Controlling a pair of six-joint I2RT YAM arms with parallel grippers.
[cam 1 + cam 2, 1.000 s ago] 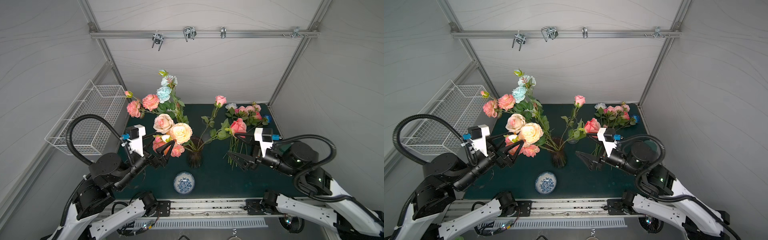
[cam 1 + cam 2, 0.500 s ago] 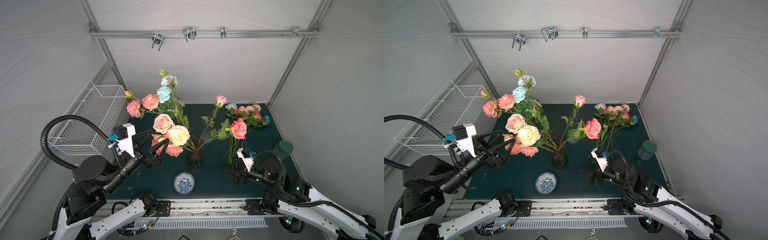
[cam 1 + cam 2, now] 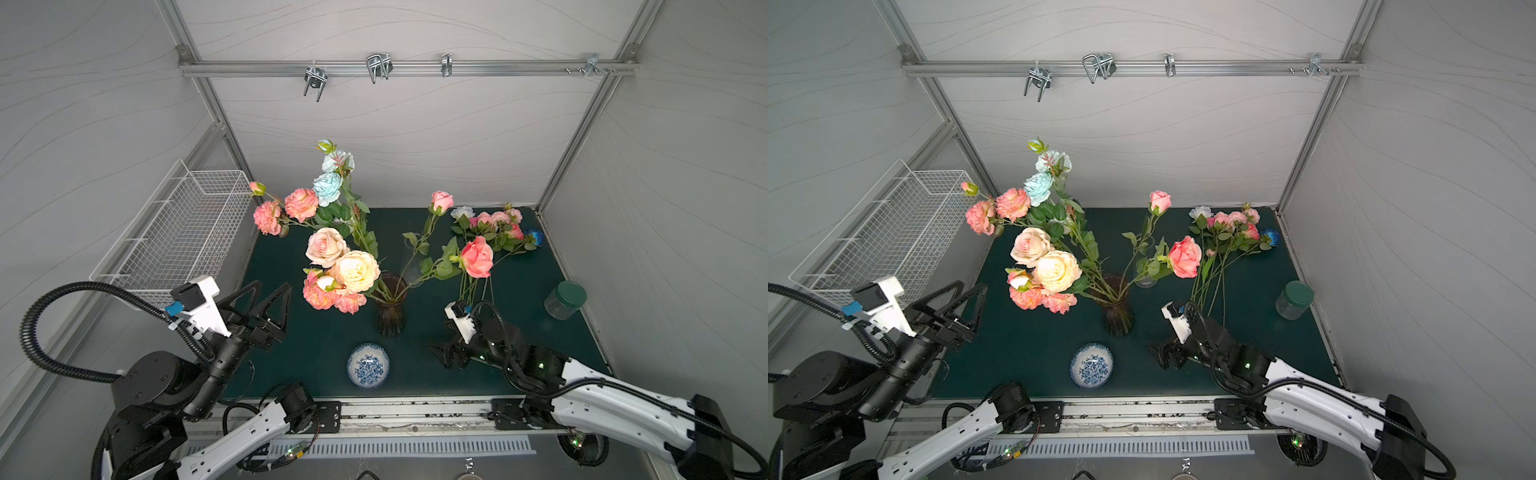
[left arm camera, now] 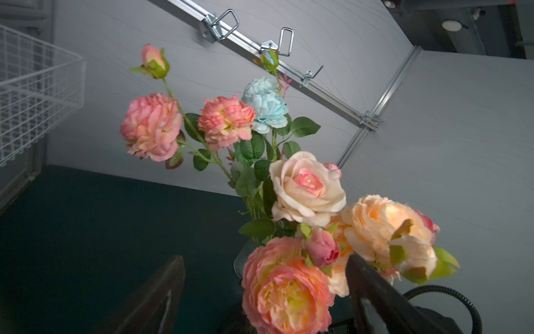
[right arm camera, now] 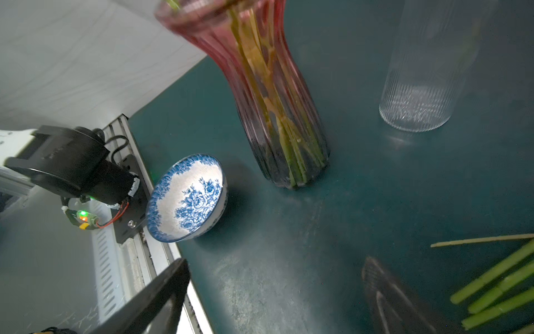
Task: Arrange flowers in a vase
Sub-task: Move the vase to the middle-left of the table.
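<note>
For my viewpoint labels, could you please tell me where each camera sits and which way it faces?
Top views: overhead, robot's side, looking down on vase and flowers; left gripper and right gripper, both open, show.
Left wrist: behind the left gripper, looking up past the flowers to the back wall; its fingers show.
Right wrist: behind the right gripper, low, facing vase and bowl; its fingers show.
Shared: vase, in top and right wrist views.

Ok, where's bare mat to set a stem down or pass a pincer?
Free: the mat between the left pincer and the vase, though blooms overhang it; also between the loose flowers and the jar. Crowded: the back right corner, and the vase with the clear glass right behind.
</note>
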